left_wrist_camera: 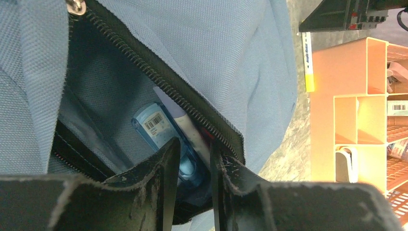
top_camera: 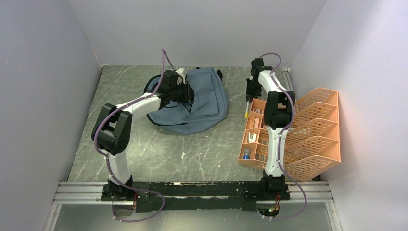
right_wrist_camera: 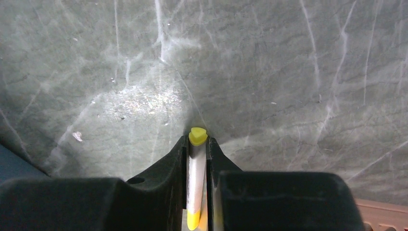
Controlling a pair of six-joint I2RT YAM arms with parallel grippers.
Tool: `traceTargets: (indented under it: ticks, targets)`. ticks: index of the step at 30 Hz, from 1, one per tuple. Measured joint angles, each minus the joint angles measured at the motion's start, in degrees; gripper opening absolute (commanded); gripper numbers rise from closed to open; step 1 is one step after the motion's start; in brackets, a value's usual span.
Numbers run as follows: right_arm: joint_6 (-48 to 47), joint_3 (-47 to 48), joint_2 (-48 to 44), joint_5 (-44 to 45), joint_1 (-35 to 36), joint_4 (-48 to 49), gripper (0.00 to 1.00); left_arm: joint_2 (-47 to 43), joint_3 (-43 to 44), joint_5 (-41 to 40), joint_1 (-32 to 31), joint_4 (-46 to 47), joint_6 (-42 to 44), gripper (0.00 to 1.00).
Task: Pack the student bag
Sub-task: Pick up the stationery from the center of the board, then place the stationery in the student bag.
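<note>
The slate blue-grey student bag [top_camera: 207, 101] lies at the back middle of the table with its black zip open. My left gripper [top_camera: 186, 91] is at that opening. In the left wrist view its jaws [left_wrist_camera: 193, 147] stand narrowly apart, at the bag's [left_wrist_camera: 216, 48] dark zip edge. Inside the bag lie a clear blue item with a barcode [left_wrist_camera: 156, 125] and a white pen-like item [left_wrist_camera: 187, 127]. My right gripper [top_camera: 250, 94] is shut on a white marker with yellow ends [right_wrist_camera: 196, 168], lying on the table right of the bag. The marker lies between its jaws.
An orange mesh tray organiser [top_camera: 312, 130] stands at the right, holding several small items in its front compartments. It also shows in the left wrist view [left_wrist_camera: 346, 86]. Grey walls close in the left, back and right. The table is marbled grey-green [top_camera: 192, 154].
</note>
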Motion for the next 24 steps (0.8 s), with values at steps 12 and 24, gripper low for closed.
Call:
traceTargets:
  ticks: [12,24]
  targets:
    - [2.21,-10.84,-10.91,-6.86,1.53,11.76,0.0,-7.45,-0.37,-8.74,-0.02,-4.37,1.29,0.53]
    - [8.07,-21.0,-30.82,-14.08,13.97,28.35,0.0,-30.99,-9.31,-11.65,0.33,-5.27,4.52,0.62]
